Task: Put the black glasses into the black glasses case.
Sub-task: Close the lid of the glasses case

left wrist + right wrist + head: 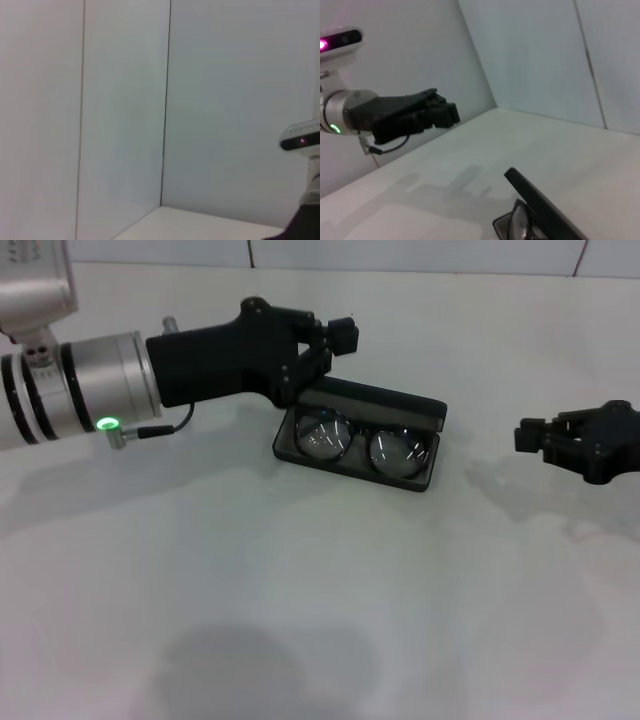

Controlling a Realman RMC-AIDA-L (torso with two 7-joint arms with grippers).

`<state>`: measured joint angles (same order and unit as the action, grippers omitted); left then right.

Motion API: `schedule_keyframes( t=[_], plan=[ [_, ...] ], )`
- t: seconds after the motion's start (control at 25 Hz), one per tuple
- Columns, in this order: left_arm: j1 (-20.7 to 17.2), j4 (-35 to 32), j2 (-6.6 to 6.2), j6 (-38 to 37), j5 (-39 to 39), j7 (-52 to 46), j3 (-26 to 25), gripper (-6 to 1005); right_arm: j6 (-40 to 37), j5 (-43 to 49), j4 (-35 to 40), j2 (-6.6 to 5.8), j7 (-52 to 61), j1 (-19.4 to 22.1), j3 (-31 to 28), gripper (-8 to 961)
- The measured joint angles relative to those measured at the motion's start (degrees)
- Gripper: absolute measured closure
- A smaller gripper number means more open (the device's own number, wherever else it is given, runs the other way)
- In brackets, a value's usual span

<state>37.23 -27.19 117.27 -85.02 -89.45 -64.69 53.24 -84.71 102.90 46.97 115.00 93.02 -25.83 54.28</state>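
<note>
Your glasses (pixel 360 443) lie lenses-up inside the open case (pixel 425 480) on the worktop (pixel 300 620), lid (pixel 385 400) standing along the far side. The left pincer (pixel 335 345) hovers above the case's left end, beside the lid; its fingers stand nearly closed. The right pincer (pixel 530 435) waits well off to the right; I cannot tell how its fingers stand. Judge the wire frame light, springy and fragile, the lenses slick: handle the stiff case instead, pressing on the lid's edge.

A white table (pixel 300 620) carries 1 thing directly: the black glasses case (pixel 360 436), lying open. Bare tabletop surrounds the case on every side.
</note>
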Motion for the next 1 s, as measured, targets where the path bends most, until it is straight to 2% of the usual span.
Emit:
schedule_keyframes(
  t=[0.44, 0.48, 0.68, 1.0],
  plan=[
    [-3.37, 0.38, 2.27, -0.63, -7.36, 1.35, 0.02, 943, 2.67, 0.07, -9.86, -0.02, -5.18, -5.43, -0.05, 830],
    [-3.39, 0.64, 2.32, -0.58, -7.41, 1.41, 0.03, 943, 4.3, 0.08, -12.1, 0.18, -6.53, -7.1, 0.16, 830],
    [-2.84, 2.37, 2.47, -0.36, -7.42, 2.05, 0.03, 943, 7.59, 0.33, -16.47, 0.4, -8.07, -10.38, 0.56, 829],
    [-2.77, 3.02, 2.51, -0.07, -7.41, 2.2, 0.32, 943, 9.36, 0.37, -17.35, 0.39, -8.76, -10.69, 0.57, 829]
  ],
)
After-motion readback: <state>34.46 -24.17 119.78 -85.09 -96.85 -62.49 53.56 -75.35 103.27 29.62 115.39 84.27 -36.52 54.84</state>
